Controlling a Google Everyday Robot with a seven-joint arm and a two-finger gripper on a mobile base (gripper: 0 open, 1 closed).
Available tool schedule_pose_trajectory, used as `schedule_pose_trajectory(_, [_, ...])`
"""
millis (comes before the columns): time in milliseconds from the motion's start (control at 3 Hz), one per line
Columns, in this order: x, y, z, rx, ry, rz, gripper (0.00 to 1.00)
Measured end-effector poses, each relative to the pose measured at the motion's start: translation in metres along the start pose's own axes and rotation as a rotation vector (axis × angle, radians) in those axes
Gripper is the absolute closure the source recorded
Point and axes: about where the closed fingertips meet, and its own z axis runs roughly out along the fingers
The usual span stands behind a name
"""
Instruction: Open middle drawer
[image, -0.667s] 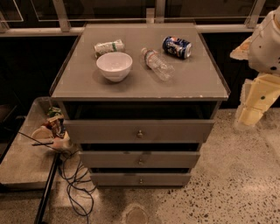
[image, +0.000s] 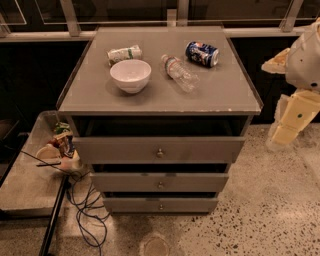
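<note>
— Three grey fronts, one job. Walk me across from the left.

— Lower left of the frame: a low tray (image: 25, 192) with clutter on it, and a black cable (image: 85, 212) looping over the floor near the cabinet's left corner. Neither touches the drawers.

— And the target?

— Centre of the frame, lower half. The middle drawer (image: 125, 182) sits between the taller top drawer (image: 115, 149) and the narrower bottom drawer (image: 130, 205). Its small round knob (image: 161, 185) is at the centre of the front.

— Anything on top to worry about?

— Upper centre: a packet (image: 124, 53), a white bowl (image: 130, 75), a plastic bottle (image: 179, 72) and a can (image: 202, 53), the last two lying on their sides. I'd guess a jerk could set them rolling, so the pull should be smooth.

— Where's the gripper?

— The gripper (image: 287, 125) is at the right edge, mid-height, well apart from the cabinet and above the knob's level. It is open.

— So, how to do it well?

— Bring it left and down, level with the knob. Approach head-on beneath the top front, take the knob alone, and draw straight out without lifting or twisting.
</note>
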Motion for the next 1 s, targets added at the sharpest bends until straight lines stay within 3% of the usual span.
schedule_pose_trajectory(667, [0.026,0.016,0.066,-0.017,-0.253,-0.027,0.0])
schedule_pose_trajectory(1000, [0.034,0.044,0.103,-0.038,-0.275,-0.051,0.0])
